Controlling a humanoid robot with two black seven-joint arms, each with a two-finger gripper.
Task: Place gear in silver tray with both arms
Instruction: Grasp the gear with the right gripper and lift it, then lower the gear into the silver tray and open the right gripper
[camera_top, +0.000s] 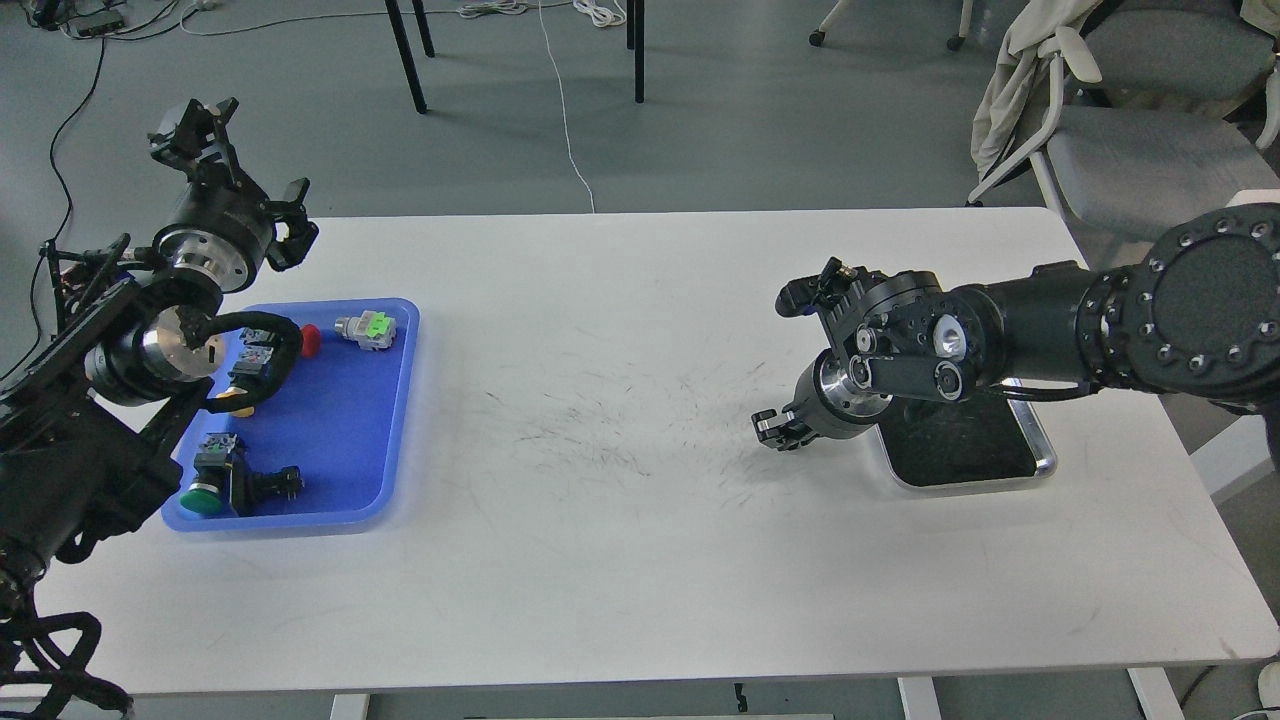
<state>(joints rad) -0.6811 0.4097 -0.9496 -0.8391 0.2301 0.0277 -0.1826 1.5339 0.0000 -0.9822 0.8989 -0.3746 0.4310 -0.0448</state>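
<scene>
The silver tray (1038, 462) lies at the right of the white table, its dark scuffed inside bare and its far part hidden behind my right arm. My right gripper (775, 430) hangs low over the table just left of the tray; it is small and dark, so I cannot tell its fingers apart. My left gripper (243, 168) is raised above the table's far left corner, behind the blue tray (395, 400), claws spread and empty. Several small electrical parts lie in the blue tray, among them a grey and green one (368, 329) and a green-capped one (205, 498).
The white table (620, 540) bears black scuff marks in its middle. A grey chair (1130, 150) with a cloth over it stands off the far right corner. Table legs and cables are on the floor behind.
</scene>
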